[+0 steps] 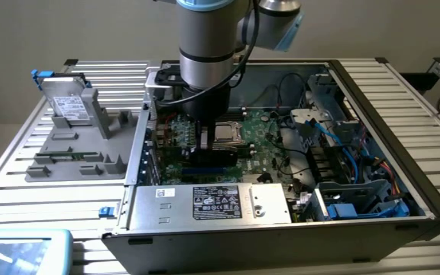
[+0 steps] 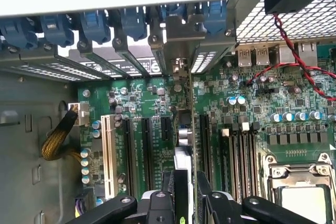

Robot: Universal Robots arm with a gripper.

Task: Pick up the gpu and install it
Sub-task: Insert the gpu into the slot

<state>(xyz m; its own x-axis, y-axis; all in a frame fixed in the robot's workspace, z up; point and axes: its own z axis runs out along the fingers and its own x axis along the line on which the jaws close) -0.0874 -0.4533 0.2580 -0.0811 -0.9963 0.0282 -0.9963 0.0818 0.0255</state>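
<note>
The gpu (image 2: 185, 135) stands edge-on between my fingers, a thin card with its silvery end bracket (image 2: 178, 69) up against the rear slot openings of the open computer case (image 1: 426, 195). It hangs over the motherboard (image 2: 247, 114) in line with the black expansion slots (image 2: 147, 150). I cannot tell whether its edge sits in a slot. My gripper (image 2: 185, 195) is shut on the card from both sides. In the exterior view the gripper (image 1: 206, 143) reaches straight down into the case, with the dark gpu (image 1: 218, 153) just under it beside the processor socket (image 1: 228, 132).
A silver hard drive (image 1: 71, 106) and a narrow green memory stick (image 1: 71, 154) rest on a grey holder (image 1: 90, 169) at the exterior view's left. The power supply (image 1: 212, 203) fills the case's near side. Blue cables (image 1: 342, 143) and drive cages crowd the exterior view's right. A white slot (image 2: 109, 156) lies beside the black ones.
</note>
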